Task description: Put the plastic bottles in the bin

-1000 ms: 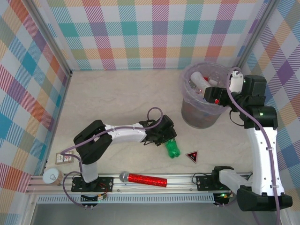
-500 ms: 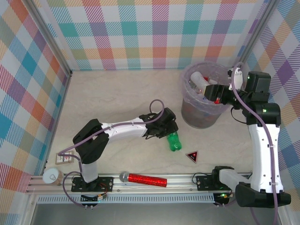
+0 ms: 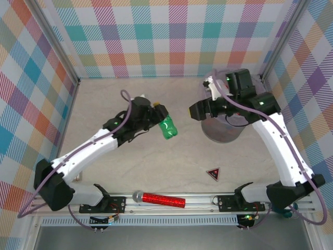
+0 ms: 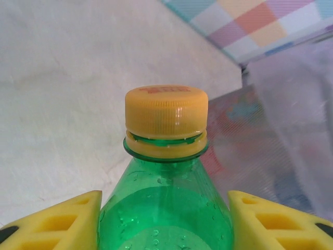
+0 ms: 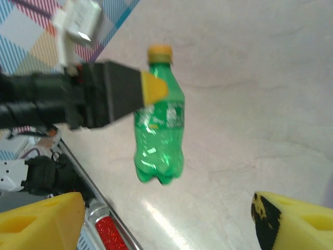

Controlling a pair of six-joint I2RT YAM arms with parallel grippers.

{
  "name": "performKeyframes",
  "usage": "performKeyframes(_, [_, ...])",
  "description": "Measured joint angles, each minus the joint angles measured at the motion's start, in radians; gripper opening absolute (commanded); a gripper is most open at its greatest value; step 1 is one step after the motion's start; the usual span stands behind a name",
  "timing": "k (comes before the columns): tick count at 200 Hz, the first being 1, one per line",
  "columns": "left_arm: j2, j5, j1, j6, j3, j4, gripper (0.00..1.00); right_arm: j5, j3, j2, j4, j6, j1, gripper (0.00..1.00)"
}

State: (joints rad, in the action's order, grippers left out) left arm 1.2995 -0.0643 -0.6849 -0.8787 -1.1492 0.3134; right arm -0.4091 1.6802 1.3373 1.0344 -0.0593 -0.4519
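My L end effector (image 3: 157, 113) is clamped on the green bottle (image 3: 168, 128) just below its neck. Since 1 s ago I've lifted it off the counter (image 3: 130, 161) and carried it farther back; it now hangs mid-air, left of the bin (image 3: 221, 133), not yet over it. My R end effector (image 3: 199, 110) has swung left from the bin rim, pads wide apart, empty. Assessment: transfer underway, release pending.
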Motion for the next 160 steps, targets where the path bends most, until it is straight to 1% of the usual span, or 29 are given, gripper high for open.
performKeyframes(25, [-0.027,0.033,0.041,0.029,-0.024,0.006,0.49,-0.008,-0.033,0.013,-0.024,-0.003,-0.043,0.91])
performKeyframes(68, [0.011,0.145,0.046,0.021,-0.080,-0.042,0.49,-0.058,-0.049,0.066,-0.087,-0.003,-0.056,0.94])
performKeyframes(123, [0.056,0.217,0.046,-0.055,-0.105,-0.108,0.48,-0.098,-0.148,0.097,-0.215,-0.024,-0.056,0.92])
performKeyframes(160, [0.094,0.240,0.042,-0.092,-0.144,-0.159,0.47,-0.122,-0.156,0.126,-0.273,-0.038,-0.056,0.90])
